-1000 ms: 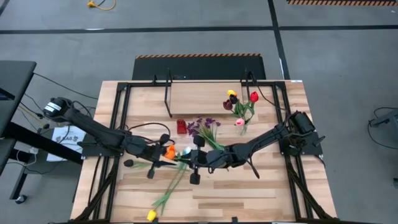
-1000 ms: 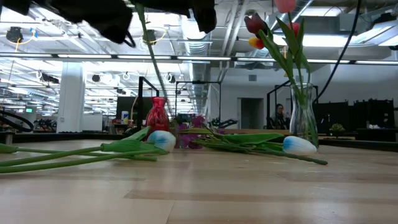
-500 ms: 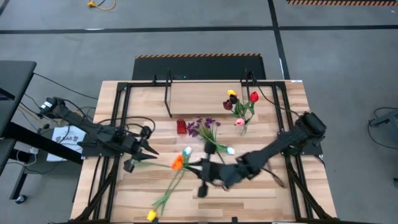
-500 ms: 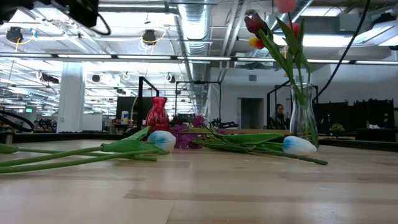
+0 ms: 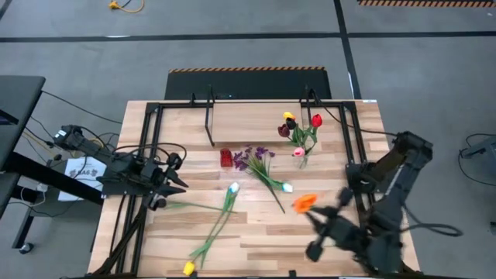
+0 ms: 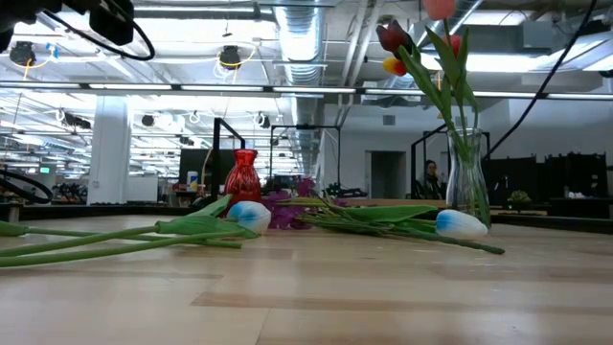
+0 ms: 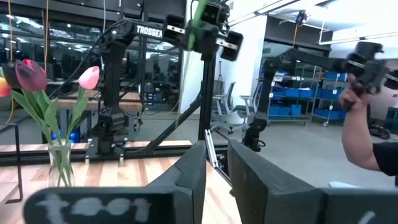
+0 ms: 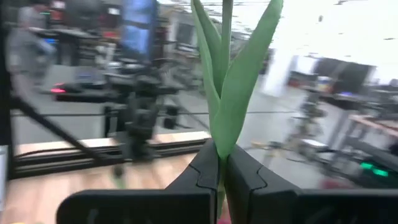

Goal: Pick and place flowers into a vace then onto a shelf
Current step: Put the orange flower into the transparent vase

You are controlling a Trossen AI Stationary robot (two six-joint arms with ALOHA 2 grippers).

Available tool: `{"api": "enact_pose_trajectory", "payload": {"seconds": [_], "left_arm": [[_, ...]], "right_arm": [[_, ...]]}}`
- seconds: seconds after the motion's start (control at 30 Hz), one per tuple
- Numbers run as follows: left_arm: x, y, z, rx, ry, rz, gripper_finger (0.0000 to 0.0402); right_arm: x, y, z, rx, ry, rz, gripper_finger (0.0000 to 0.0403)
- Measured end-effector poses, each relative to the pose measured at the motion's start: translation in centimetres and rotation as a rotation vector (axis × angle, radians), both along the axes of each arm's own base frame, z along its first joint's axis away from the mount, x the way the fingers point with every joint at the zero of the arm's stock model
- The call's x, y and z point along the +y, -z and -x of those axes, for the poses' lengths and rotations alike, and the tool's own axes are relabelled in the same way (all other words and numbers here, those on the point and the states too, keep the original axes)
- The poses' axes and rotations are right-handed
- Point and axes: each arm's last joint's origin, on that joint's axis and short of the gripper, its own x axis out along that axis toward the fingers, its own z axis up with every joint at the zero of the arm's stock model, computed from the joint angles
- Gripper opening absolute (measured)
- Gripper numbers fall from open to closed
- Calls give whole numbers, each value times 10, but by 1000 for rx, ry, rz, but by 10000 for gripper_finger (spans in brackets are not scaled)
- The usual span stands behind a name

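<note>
The right gripper hangs over the near right part of the wooden counter and its jaws are clenched on the green stem of an orange tulip. In the high view the orange head points toward the middle of the counter, above the boards, just beyond the right gripper's fingertips. In the right wrist view the stem and its two long leaves rise straight out from between the two dark fingers, which press together on it.

The left gripper waits at the left edge of the counter, raised above it. Its jaws are released and hold nothing; in the left wrist view a gap shows between the two fingers.

The glass vase stands on the right half of the counter, near the front edge of the shelf, and holds a dark maroon, a yellow, a red and a pink tulip. The shelf is at the far side of the counter.

On the counter lie a purple sprig beside a small red vase, two white tulips with long green stems, and a yellow tulip at the near edge. In the low view the white heads rest on the boards, well apart.

In the left wrist view a person's hand shows in the room beyond.
</note>
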Motion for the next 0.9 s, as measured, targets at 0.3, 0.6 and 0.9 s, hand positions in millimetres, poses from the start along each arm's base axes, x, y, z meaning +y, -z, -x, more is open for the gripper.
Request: {"api": "enact_pose_trajectory", "payload": {"seconds": [0.3, 0.6, 0.9], "left_arm": [[0, 0, 0, -1, -1, 1, 56], [0, 0, 0, 1, 0, -1, 56], [0, 1, 0, 10, 0, -4, 56]], "right_arm": [[-51, -3, 55, -55, -1, -82, 0], [-129, 10, 87, -99, 71, -146, 0], [-158, 66, 95, -135, 135, -187, 0]]}}
